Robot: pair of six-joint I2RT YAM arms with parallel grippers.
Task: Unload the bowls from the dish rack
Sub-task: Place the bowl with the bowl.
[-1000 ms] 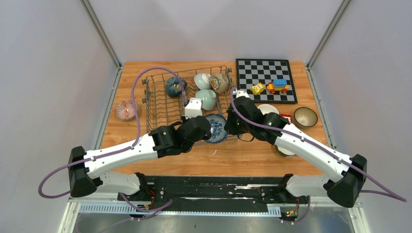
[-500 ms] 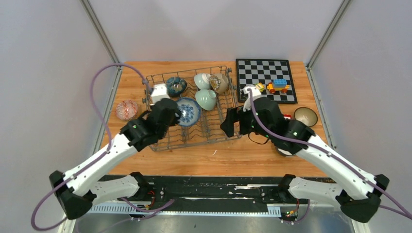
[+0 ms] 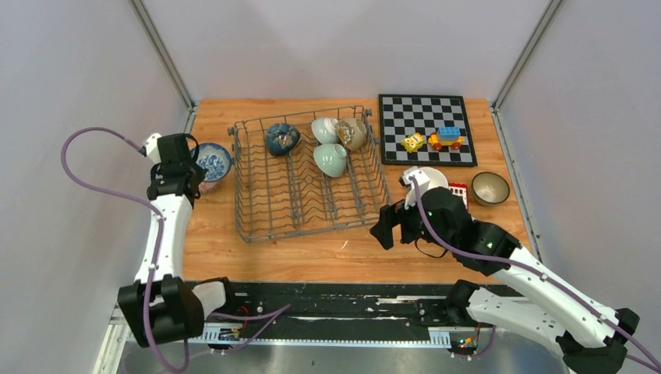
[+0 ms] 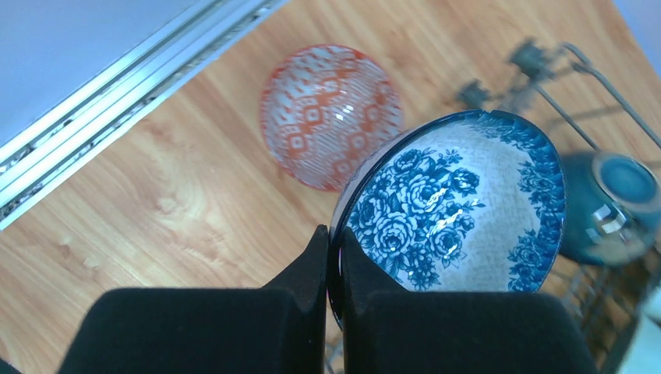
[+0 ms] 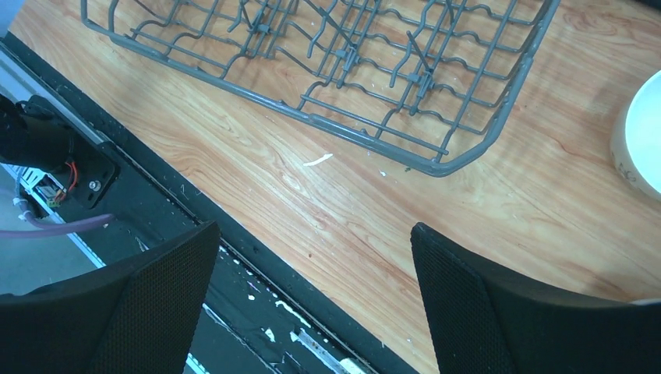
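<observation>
My left gripper (image 3: 189,161) (image 4: 334,234) is shut on the rim of a blue-and-white flowered bowl (image 3: 213,161) (image 4: 468,210). It holds the bowl left of the dish rack (image 3: 308,227), above a red patterned bowl (image 4: 331,117). In the rack's far part sit a dark teal bowl (image 3: 281,139) (image 4: 616,206), two pale green bowls (image 3: 331,160) (image 3: 323,128) and a beige-brown bowl (image 3: 353,133). My right gripper (image 3: 387,227) (image 5: 316,230) is open and holds nothing, over the table near the rack's front right corner (image 5: 436,165).
A white bowl (image 3: 431,177) (image 5: 643,140) and a brown bowl (image 3: 490,187) stand right of the rack. The chessboard (image 3: 421,113) at the back right carries small toy blocks (image 3: 436,140). The table's black front edge (image 5: 257,273) lies nearer to me than my right gripper.
My left arm has carried the blue-and-white bowl from the rack's front to the left, out over the red bowl. My right gripper has opened and drawn back toward the table's near edge.
</observation>
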